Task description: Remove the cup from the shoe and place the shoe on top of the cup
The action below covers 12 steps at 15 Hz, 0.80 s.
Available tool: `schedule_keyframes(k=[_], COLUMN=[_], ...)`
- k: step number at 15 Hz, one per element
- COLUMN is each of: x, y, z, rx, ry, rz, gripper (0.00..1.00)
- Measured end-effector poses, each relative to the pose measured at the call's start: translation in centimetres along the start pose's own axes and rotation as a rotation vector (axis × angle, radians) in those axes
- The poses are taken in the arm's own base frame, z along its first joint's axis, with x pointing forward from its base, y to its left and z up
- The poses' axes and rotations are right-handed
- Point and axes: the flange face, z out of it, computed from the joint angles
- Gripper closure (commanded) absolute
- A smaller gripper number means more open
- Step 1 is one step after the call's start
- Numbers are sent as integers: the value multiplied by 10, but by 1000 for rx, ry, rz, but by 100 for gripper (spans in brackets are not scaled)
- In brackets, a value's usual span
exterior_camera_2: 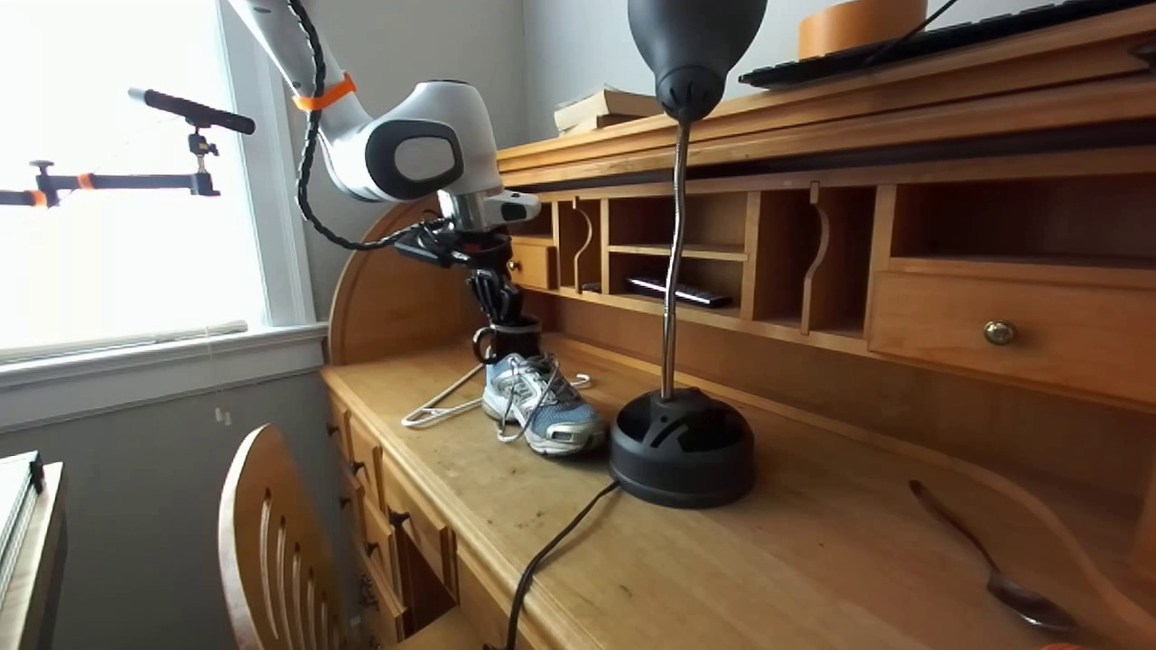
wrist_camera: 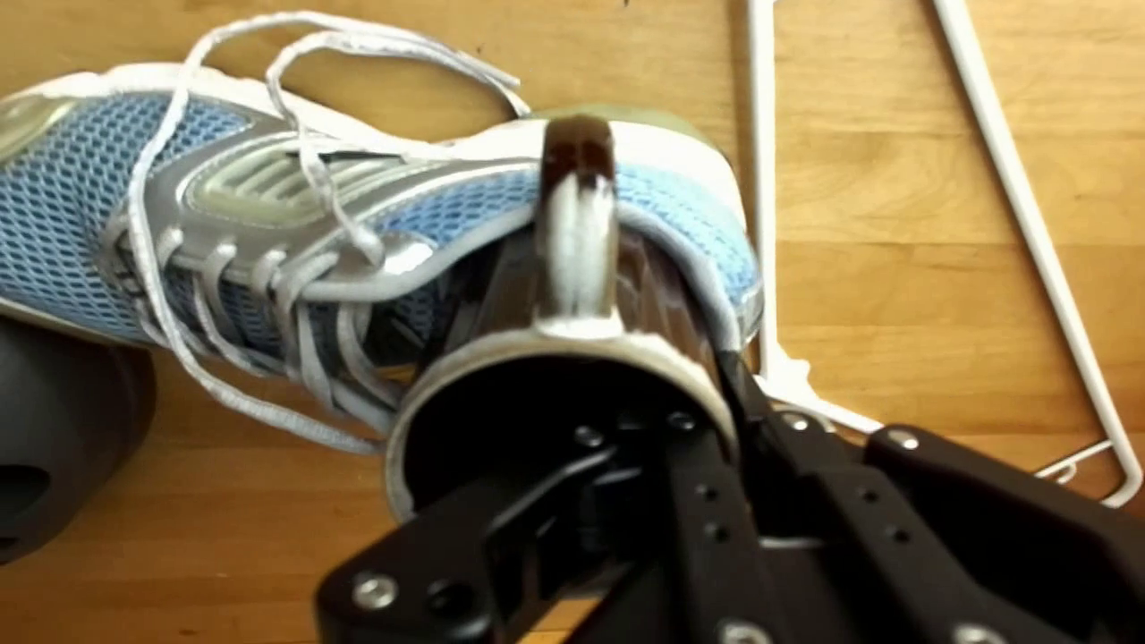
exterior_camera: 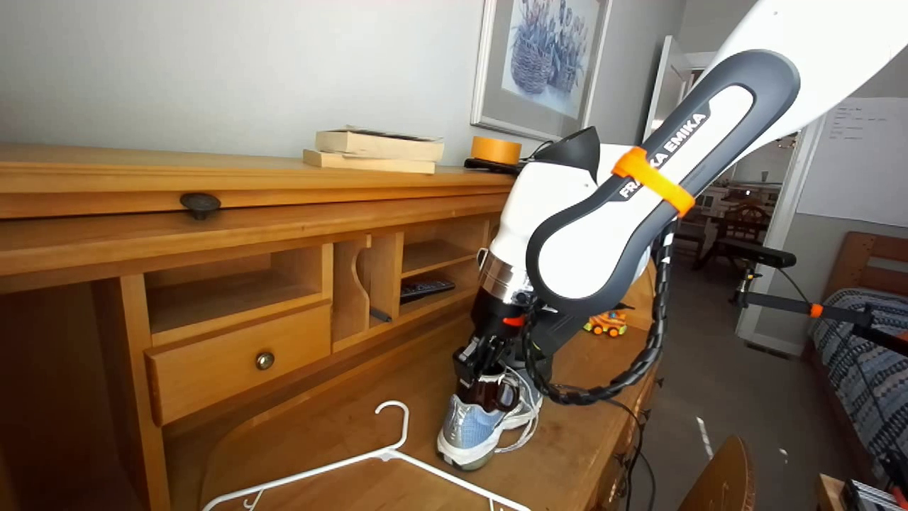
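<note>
Black gripper (wrist_camera: 716,411) seems to pinch the wall of the cup (wrist_camera: 568,338), whose lower part is inside the shoe (wrist_camera: 376,192), so both removal and putting the shoe on top probably remain.

In exterior view, camera looked from hanger (exterior_camera: 386,454) end, slightly down along counter (exterior_camera: 333,419), bed (exterior_camera: 851,369) beyond; shoe (exterior_camera: 472,426) seen heel-first at middle range. In exterior view, camera faced back along counter from spoon (exterior_camera_2: 1025,600) end, past lamp base (exterior_camera_2: 682,465), toward window (exterior_camera_2: 117,262); shoe seen toe-first, also at middle range. Both exterior views shared shoe, hanger, books (exterior_camera: 379,149) and much of counter. Wrist view looked steeply down along tool (wrist_camera: 702,402) into cup (wrist_camera: 564,344), very near; shared shoe and hanger with both exterior views.
</note>
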Motion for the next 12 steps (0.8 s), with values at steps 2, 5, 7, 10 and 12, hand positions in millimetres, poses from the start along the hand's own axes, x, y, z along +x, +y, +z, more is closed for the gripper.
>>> schedule_keyframes(k=[2,5,7,10,12], x=[4,8,11,15,16], y=[1,3,3,2,0], z=[-3,-9,-15,-29,-39], rx=[0,-2,-3,0,3], ry=[32,68,80,106,122], rz=[12,27,38,43,41], gripper=[98,98,98,98,98])
